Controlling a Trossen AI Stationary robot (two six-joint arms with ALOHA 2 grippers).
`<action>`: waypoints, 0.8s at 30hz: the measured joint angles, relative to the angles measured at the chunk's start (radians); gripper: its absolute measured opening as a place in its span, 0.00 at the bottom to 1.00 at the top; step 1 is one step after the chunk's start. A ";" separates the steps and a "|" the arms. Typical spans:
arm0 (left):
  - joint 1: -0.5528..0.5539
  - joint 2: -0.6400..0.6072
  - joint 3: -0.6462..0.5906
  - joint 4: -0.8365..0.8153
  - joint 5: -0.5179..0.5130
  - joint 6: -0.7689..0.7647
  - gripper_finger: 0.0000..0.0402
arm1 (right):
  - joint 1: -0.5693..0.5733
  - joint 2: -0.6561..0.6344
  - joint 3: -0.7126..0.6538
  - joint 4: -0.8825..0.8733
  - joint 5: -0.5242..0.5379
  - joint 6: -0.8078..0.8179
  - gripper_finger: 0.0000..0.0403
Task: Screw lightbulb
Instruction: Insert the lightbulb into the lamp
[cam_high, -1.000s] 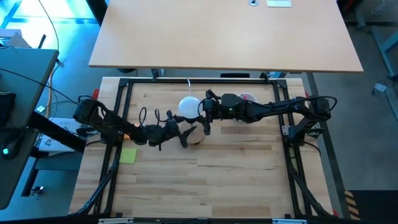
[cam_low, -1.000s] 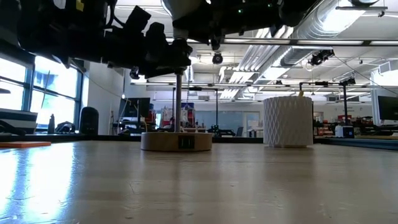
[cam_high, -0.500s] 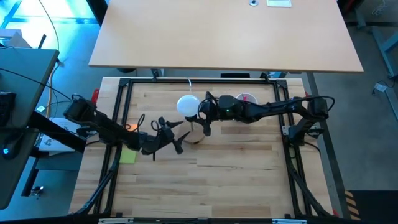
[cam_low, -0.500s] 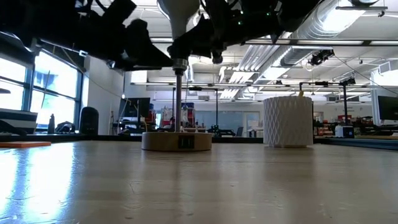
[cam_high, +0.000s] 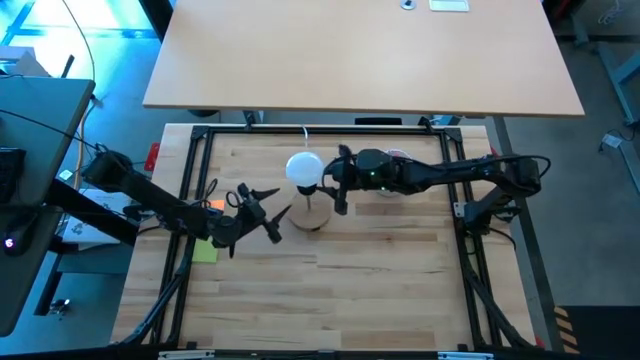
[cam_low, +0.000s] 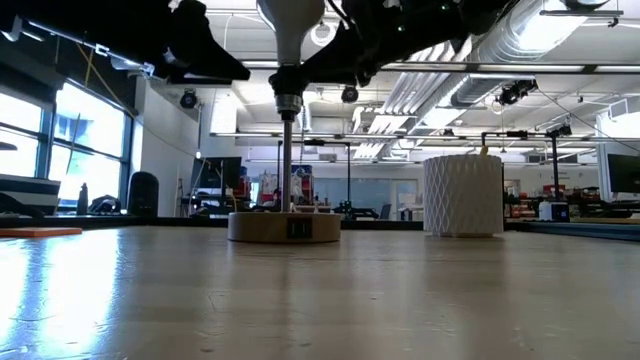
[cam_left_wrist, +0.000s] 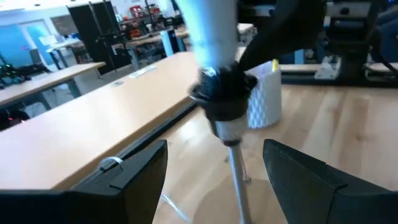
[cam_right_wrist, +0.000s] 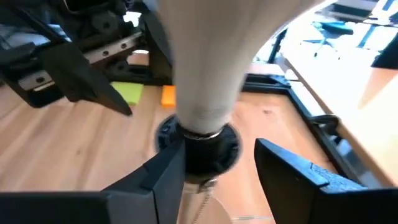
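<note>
The white lightbulb stands upright, its neck sitting in the black socket on top of the thin post of the round wooden base. My right gripper is open at the socket's height, coming from the table's right, one finger on each side of the socket. My left gripper is open, left of the post and clear of it. In the left wrist view the socket shows ahead between its fingers. My right gripper stands level around the socket from the table's right. A gap shows between one finger and the socket. The other finger overlaps the socket in the picture, and I cannot tell whether it touches.
A white perforated cup stands behind the right arm at the far right of the base. A yellow note lies on the table's left, under the left arm. Bare wood spreads across the near half.
My left gripper has drawn back from the post toward the table's left edge and risen a little, staying open. My right gripper has shifted slightly toward the right. The bulb stays upright on the socket.
</note>
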 joint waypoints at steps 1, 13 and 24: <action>0.000 -0.013 0.000 0.000 -0.003 0.014 0.64 | 0.000 -0.014 0.000 -0.024 0.012 -0.005 0.47; 0.029 -0.126 0.001 0.099 0.019 0.264 0.56 | 0.001 -0.082 -0.303 0.260 0.144 0.177 0.38; 0.052 -0.151 0.000 0.392 0.246 0.468 0.32 | -0.016 -0.119 -0.423 0.983 0.178 0.231 0.11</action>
